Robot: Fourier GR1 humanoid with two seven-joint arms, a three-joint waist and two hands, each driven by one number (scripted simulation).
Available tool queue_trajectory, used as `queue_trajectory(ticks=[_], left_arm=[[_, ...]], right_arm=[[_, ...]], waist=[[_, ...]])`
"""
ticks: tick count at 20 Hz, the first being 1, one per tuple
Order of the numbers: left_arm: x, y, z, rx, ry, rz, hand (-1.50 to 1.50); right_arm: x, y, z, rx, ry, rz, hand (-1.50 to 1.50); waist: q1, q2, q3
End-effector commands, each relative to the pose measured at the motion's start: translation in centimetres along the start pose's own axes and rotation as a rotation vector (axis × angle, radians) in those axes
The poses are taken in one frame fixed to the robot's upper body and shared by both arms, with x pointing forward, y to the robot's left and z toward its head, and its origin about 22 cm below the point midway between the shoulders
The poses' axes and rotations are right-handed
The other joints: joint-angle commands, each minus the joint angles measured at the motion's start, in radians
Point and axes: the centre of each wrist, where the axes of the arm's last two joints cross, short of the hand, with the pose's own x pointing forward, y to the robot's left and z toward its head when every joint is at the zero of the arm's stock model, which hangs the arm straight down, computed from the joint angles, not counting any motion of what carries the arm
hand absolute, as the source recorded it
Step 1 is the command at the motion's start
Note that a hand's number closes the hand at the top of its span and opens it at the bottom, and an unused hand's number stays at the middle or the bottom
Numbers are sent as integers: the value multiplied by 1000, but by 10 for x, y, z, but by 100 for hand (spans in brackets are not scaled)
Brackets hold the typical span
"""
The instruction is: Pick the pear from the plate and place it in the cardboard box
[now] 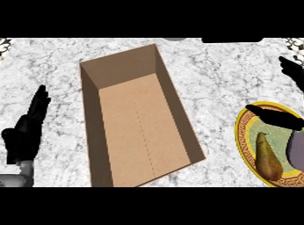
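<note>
At far left, near edge, left hand (26, 132) rests open on the marble bench (226, 79), fingers (38, 102) straight and pointing away, holding nothing; grey forearm enters from the lower left corner. Well apart from it, centre of bench: cardboard box (180, 110), long, open-topped, lying at a slight slant, near end toward the right, nothing inside, brown floor showing. Right of the box, at the right edge: plate (245, 132) with yellow rim and patterned border, partly cut off by the frame. Pear (266, 157) lies on the plate, brownish-yellow, narrow stem end pointing far, not touched by anything visible. Right hand (297, 121) is over the plate's right side, fingers spread open: one long finger reaches up toward the far right, thumb (274, 116) stretches left across the plate's far part above the pear. Nothing held. Purple-grey eggplant just right of the pear, close beside it, contact unclear.
</note>
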Motion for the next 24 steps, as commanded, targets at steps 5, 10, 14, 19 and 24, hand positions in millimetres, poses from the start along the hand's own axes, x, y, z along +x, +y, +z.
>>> queue_trajectory(ticks=[5, 10, 14, 19, 24], left_arm=[[12, -5, 17, -64, 66, -87, 0], [0, 5, 11, -55, 76, -89, 0], [-4, -10, 16, -76, 85, -74, 0], [-11, -5, 15, -85, 93, -82, 0], [13, 1, 6, -81, 80, -88, 0]], right_arm=[[-48, 7, 58, -295, 38, 75, -150], [-47, -25, 61, -33, 137, 452, -150], [-16, -39, 52, 122, 247, 631, -150], [-5, -42, 56, 402, 461, 811, -150], [36, -12, 60, 552, 552, 835, -150]], waist=[[28, -9, 6], [23, -10, 1], [24, -11, -1], [32, -6, -1], [38, -9, 3]])
